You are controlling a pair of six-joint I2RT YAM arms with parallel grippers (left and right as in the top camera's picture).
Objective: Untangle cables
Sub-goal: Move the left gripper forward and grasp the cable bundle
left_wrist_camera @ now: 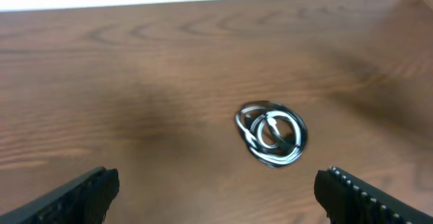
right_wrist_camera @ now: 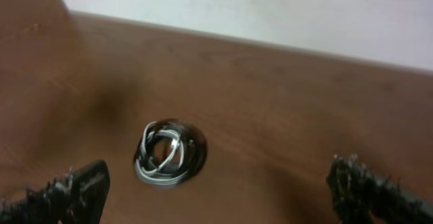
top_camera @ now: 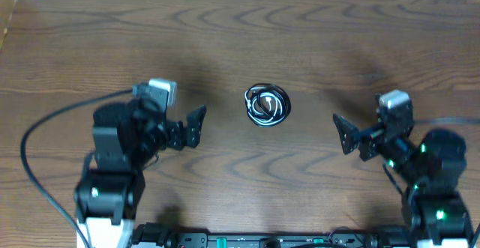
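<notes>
Overhead, the cables (top_camera: pixel 267 105) lie as one small coil of white and black cords on the wooden table (top_camera: pixel 240 31). The coil sits about midway between the left and right edges, well apart from every corner. The left gripper (top_camera: pixel 196 126) sits to the coil's left and the right gripper (top_camera: pixel 346 134) to its right, both slightly nearer the front edge. Neither touches the coil. Each wrist view shows its jaws spread wide, released, holding nothing.
</notes>
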